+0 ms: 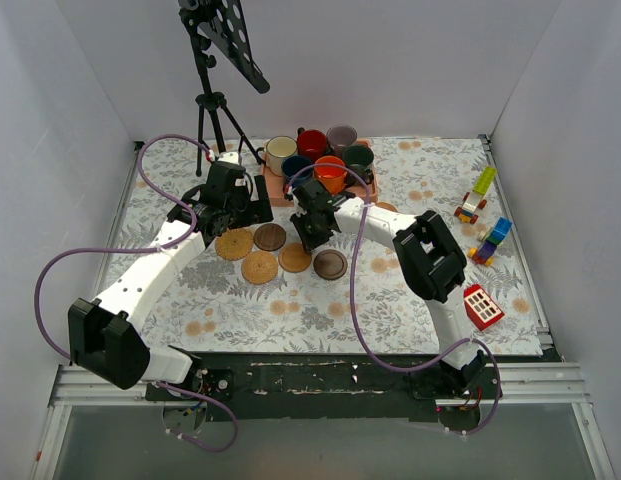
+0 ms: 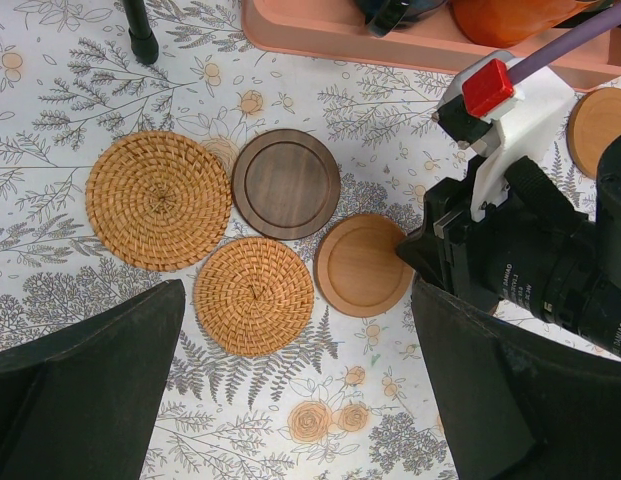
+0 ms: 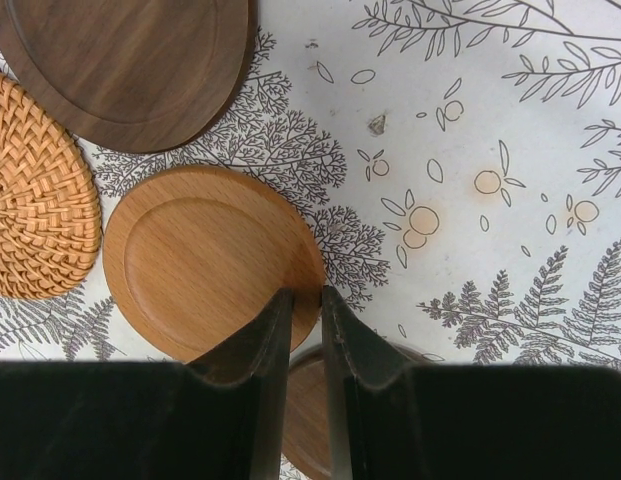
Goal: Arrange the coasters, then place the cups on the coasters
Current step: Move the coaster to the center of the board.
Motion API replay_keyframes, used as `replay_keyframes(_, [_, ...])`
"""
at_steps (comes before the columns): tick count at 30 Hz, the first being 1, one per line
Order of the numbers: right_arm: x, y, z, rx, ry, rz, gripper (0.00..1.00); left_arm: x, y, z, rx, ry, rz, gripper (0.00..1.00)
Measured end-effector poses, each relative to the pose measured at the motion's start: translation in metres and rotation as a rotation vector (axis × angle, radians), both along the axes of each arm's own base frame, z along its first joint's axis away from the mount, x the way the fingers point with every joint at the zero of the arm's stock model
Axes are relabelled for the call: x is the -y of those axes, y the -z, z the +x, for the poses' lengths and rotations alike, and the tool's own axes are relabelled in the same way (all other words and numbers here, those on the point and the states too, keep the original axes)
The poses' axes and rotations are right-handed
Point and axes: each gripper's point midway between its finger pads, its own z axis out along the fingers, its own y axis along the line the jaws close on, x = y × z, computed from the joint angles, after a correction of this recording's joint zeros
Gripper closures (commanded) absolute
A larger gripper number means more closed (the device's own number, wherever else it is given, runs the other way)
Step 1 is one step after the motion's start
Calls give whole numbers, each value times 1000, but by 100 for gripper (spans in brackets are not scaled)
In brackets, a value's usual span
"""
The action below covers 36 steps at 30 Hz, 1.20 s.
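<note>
Five coasters lie in a cluster: two woven ones (image 1: 233, 243) (image 1: 259, 267), a dark brown one (image 1: 269, 237), a tan wooden coaster (image 1: 295, 258) and a second dark brown one (image 1: 330, 264). Another tan coaster (image 1: 386, 207) lies by the tray. Cream (image 1: 280, 152), red (image 1: 312, 143), grey-lilac (image 1: 342, 136), navy (image 1: 295, 167), orange (image 1: 330, 172) and dark green (image 1: 357, 158) cups stand on the pink tray (image 1: 275, 192). My right gripper (image 3: 302, 295) is shut on the rim of the tan wooden coaster (image 3: 205, 260). My left gripper (image 2: 300, 400) hangs open over the cloth beside a woven coaster (image 2: 254, 295).
A black tripod with a music stand (image 1: 205, 100) rises at the back left, one leg (image 2: 140, 30) close to the coasters. Toy bricks (image 1: 475, 205) (image 1: 492, 240) and a red toy house (image 1: 482, 305) lie on the right. White walls close in the table.
</note>
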Motion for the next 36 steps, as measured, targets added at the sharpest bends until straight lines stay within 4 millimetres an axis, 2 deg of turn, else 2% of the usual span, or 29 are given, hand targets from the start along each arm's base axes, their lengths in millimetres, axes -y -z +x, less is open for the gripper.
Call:
replay_keyframes(15, [-7,0,1,-11,9,6,76,0,0,0,0,0,0,2])
replay_keyframes(36, [-5,0,4,2,34,-13,75,0,0,0,0,-2,2,2])
